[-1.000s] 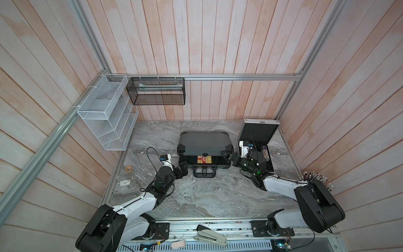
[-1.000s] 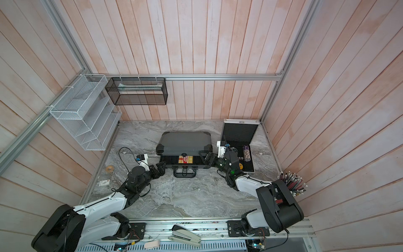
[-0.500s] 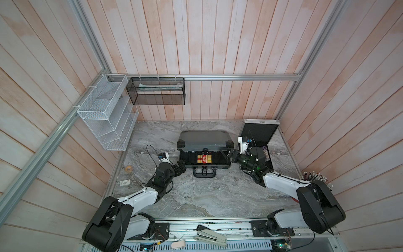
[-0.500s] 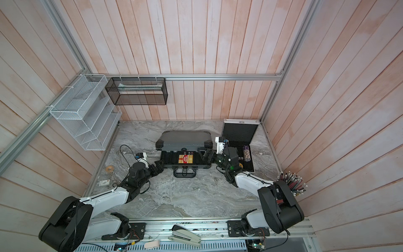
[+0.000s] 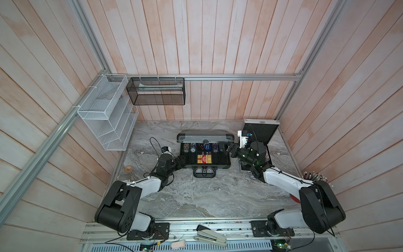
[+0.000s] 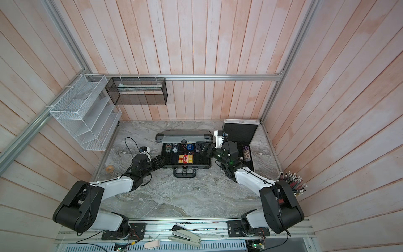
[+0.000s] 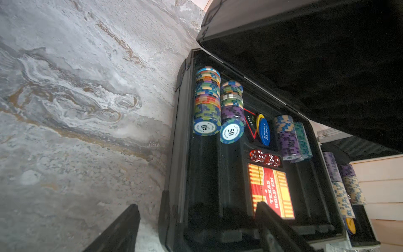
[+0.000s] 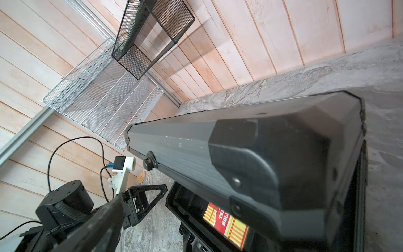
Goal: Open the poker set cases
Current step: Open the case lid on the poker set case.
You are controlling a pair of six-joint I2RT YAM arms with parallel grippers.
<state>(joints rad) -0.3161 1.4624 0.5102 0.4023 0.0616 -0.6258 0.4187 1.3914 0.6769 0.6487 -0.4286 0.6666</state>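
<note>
Dark grey case (image 5: 205,138) wide open

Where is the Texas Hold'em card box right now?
In both top views the card box lies in the open dark grey case at mid-table, in the tray's front middle, with the red dice just behind it.

White arm links (image 5: 281,181), black joint housings (image 5: 118,209), black triangular tool fingers (image 8: 162,188), looping black cables (image 8: 78,137), possibly a green light (image 5: 258,162).
</note>
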